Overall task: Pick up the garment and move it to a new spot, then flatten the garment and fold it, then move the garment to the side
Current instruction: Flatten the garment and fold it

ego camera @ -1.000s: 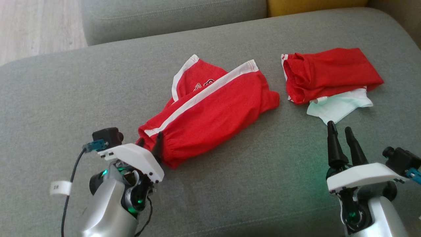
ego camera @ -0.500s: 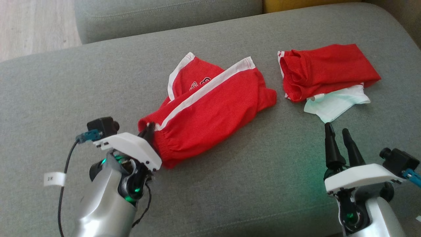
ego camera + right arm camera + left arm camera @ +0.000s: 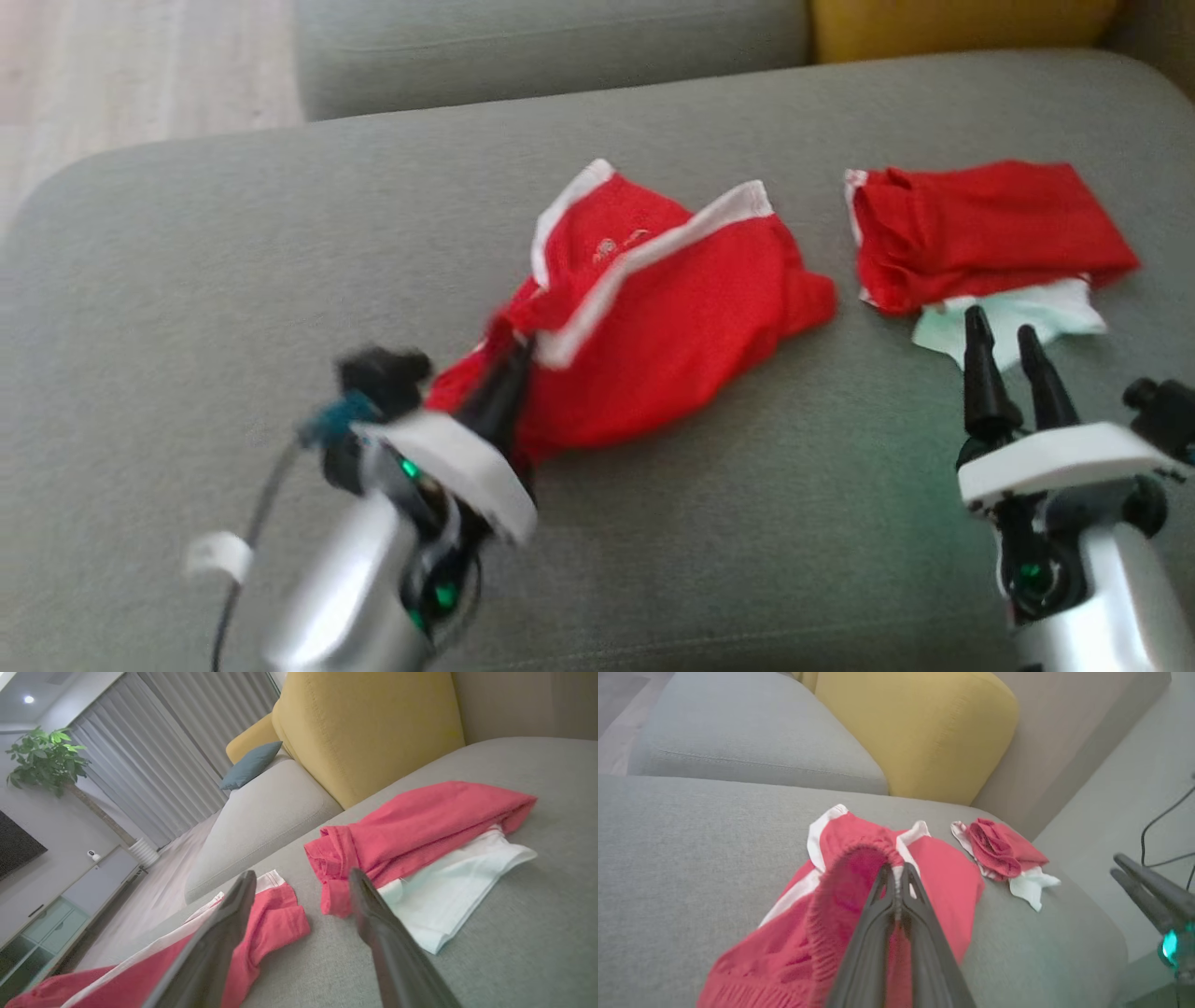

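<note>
The garment (image 3: 672, 317) is a pair of red shorts with white stripes, lying mid-seat on the grey sofa (image 3: 233, 243). My left gripper (image 3: 509, 378) is shut on its gathered waistband at the near-left end. In the left wrist view the fingers (image 3: 896, 868) pinch that raised, bunched edge of the garment (image 3: 952, 872). My right gripper (image 3: 1001, 327) stands open with nothing between its fingers, its tips over the near edge of a folded pile. In the right wrist view that gripper (image 3: 302, 877) points between the garment's leg (image 3: 261, 924) and the pile.
A folded red garment (image 3: 990, 229) lies on a pale white one (image 3: 1060, 313) at the right of the seat. A yellow cushion (image 3: 924, 732) and a grey backrest (image 3: 551, 47) stand behind. Wooden floor (image 3: 140, 56) shows past the sofa's left end.
My left gripper has shut on the waistband and drawn it up and inward, bunching the near end. The head camera has shifted. The right gripper stays open.
</note>
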Controlling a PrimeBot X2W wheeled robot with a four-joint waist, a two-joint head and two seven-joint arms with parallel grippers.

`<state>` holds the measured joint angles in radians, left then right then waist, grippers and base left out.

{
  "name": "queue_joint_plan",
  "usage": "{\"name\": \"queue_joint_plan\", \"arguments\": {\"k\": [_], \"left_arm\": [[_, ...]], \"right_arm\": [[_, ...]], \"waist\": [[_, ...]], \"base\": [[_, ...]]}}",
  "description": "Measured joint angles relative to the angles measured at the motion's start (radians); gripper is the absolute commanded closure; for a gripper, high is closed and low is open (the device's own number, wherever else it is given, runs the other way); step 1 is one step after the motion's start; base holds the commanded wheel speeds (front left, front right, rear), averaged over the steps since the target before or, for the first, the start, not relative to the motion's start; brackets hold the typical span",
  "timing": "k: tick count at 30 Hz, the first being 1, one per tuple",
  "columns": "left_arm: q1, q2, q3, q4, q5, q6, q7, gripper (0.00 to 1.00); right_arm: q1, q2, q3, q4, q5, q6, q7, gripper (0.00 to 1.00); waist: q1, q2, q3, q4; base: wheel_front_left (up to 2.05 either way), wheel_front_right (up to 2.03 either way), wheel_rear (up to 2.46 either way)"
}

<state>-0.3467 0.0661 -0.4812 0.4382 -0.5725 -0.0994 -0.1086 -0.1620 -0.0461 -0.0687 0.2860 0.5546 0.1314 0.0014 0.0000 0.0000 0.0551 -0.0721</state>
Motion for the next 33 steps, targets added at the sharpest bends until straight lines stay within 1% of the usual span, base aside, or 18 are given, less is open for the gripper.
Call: {"name": "queue_joint_plan", "arguments": {"k": [5, 8, 11, 15, 19, 20, 21, 22, 25, 29, 33], "left_arm": [[0.098, 0.039, -0.116, -0.099, 0.044, -0.015, 0.038, 1.00], [0.134, 0.055, -0.140, -0.128, 0.043, -0.015, 0.059, 1.00], [0.140, 0.059, -0.149, -0.142, 0.043, -0.014, 0.062, 1.00], [0.136, 0.049, -0.151, -0.147, 0.043, -0.013, 0.063, 1.00], [0.111, 0.029, -0.158, -0.122, 0.042, -0.013, 0.054, 1.00], [0.098, 0.023, -0.160, -0.114, 0.038, -0.014, 0.053, 1.00], [0.098, 0.023, -0.160, -0.114, 0.038, -0.014, 0.053, 1.00], [0.084, 0.019, -0.165, -0.108, 0.037, -0.014, 0.049, 1.00], [0.044, 0.008, -0.186, -0.085, 0.034, -0.014, 0.029, 1.00], [0.014, -0.005, -0.203, -0.059, 0.033, -0.015, 0.007, 1.00], [-0.010, -0.008, -0.227, -0.040, 0.032, -0.015, -0.010, 1.00]], "right_arm": [[-0.042, 0.000, -0.035, -0.003, -0.051, 0.000, 0.084, 0.00], [-0.094, 0.000, -0.048, 0.012, -0.080, 0.000, 0.144, 0.00], [-0.173, 0.000, -0.059, 0.061, -0.106, 0.000, 0.207, 0.00], [-0.301, -0.001, -0.074, 0.180, -0.108, 0.000, 0.304, 0.00], [-0.425, -0.001, -0.102, 0.337, -0.108, 0.000, 0.378, 0.00], [-0.454, -0.002, -0.111, 0.377, -0.125, 0.000, 0.388, 0.00], [-0.454, -0.002, -0.111, 0.377, -0.125, 0.000, 0.388, 0.00], [-0.480, -0.002, -0.120, 0.411, -0.154, 0.000, 0.392, 0.00], [-0.556, -0.002, -0.169, 0.523, -0.193, 0.000, 0.425, 0.00], [-0.642, -0.006, -0.236, 0.642, -0.256, 0.000, 0.441, 0.00], [-0.712, -0.030, -0.318, 0.746, -0.332, 0.000, 0.450, 0.00]], "waist": [[0.0000, 0.0000, -0.013, 0.061], [0.0000, 0.0000, -0.015, 0.098], [0.0000, 0.0000, -0.008, 0.130], [0.0000, 0.0000, 0.018, 0.167], [0.0000, 0.0000, 0.052, 0.203], [0.0000, 0.0000, 0.060, 0.211], [0.0000, 0.0000, 0.060, 0.211], [0.0000, 0.0000, 0.069, 0.220], [0.0000, 0.0000, 0.091, 0.245], [0.0000, 0.0000, 0.117, 0.272], [0.0000, 0.0000, 0.136, 0.295]], "base": [[0.00, 0.00, 0.00], [0.00, 0.00, 0.00], [0.00, 0.00, 0.00], [0.00, 0.00, 0.00], [0.00, 0.00, 0.00], [0.00, 0.00, 0.00], [0.00, 0.00, 0.00], [0.00, 0.00, 0.00], [0.00, 0.00, 0.00], [0.00, 0.00, 0.00], [0.00, 0.00, 0.00]]}}
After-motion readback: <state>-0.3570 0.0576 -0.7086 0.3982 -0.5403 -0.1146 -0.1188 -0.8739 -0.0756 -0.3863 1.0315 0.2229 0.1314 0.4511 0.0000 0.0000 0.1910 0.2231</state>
